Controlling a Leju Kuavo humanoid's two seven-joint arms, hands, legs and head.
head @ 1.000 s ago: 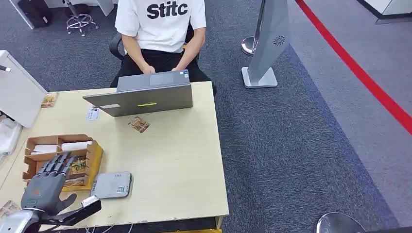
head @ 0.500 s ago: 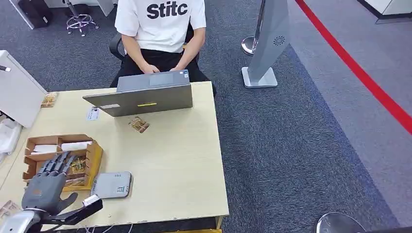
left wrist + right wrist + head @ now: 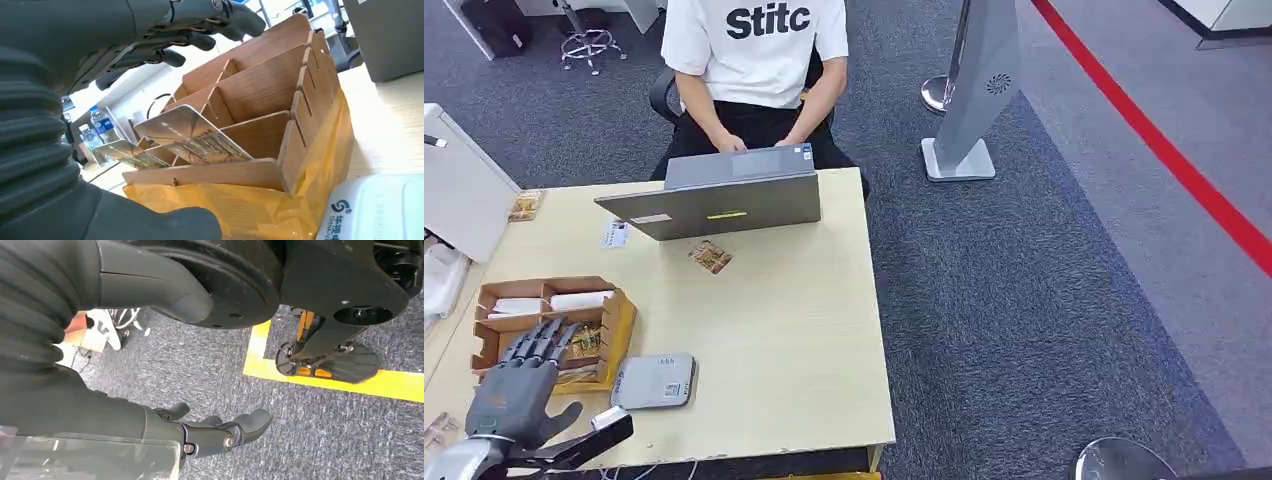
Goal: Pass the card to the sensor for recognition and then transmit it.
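Left hand [image 3: 516, 392], fingers spread and empty, has eased slightly back toward lower left over the slotted wooden card box [image 3: 619, 330], patterned card [image 3: 192, 135] unpicked in its front slot, flat grey sensor pad [image 3: 655, 380] just beside; right hand [image 3: 220, 432] hangs loosely open.

the right hand [image 3: 200, 432] hangs empty, fingers [image 3: 250, 422] loosely extended, above grey carpet [image 3: 320, 435] crossed by a yellow floor stripe [image 3: 400, 385].

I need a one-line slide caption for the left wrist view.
Open left robot hand above the wooden card box, cards leaning inside.
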